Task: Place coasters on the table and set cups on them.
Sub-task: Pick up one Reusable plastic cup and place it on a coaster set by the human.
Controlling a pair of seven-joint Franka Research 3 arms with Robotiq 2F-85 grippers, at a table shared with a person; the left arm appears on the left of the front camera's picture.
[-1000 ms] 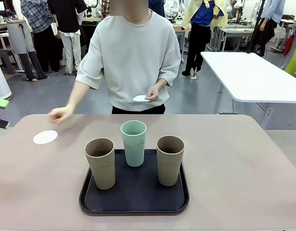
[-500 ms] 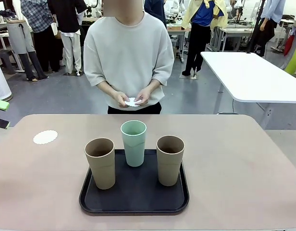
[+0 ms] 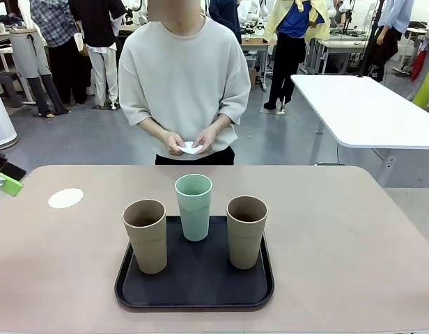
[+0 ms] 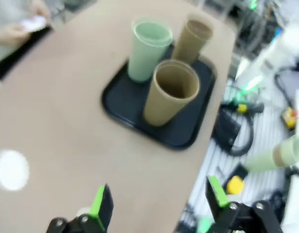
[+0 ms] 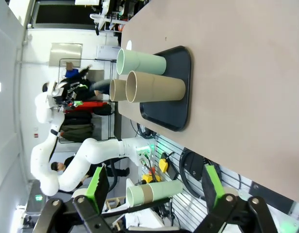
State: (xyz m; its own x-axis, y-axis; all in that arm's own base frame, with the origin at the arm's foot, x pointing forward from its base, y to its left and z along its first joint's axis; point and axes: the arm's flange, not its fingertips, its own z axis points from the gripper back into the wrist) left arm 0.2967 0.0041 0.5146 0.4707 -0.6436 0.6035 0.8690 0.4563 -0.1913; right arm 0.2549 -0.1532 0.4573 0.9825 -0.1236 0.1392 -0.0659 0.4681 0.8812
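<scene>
Coaster on the table: one white coaster [image 3: 65, 198] lies flat on the table [image 3: 340, 229], well to the left of the black tray [image 3: 193, 298] and a little farther back than it.
Coasters in hand: the spare coasters [image 3: 191, 147] are pinched between the person's hands [image 3: 174, 144], beyond the tray's far side and above the table's far edge.
Cups: all three stand upright inside the tray. The mint cup [image 3: 193, 207] is at the middle of its far side, the left tan cup [image 3: 145, 236] at its near left and the right tan cup [image 3: 246, 231] at its near right. None stands on a coaster.
My left claw [image 4: 157, 194]: spread wide and empty, above the bare tabletop left of the tray. My wrist view is blurred.
My right claw [image 5: 152, 182]: spread wide and empty, well apart from the tray and touching nothing.
</scene>
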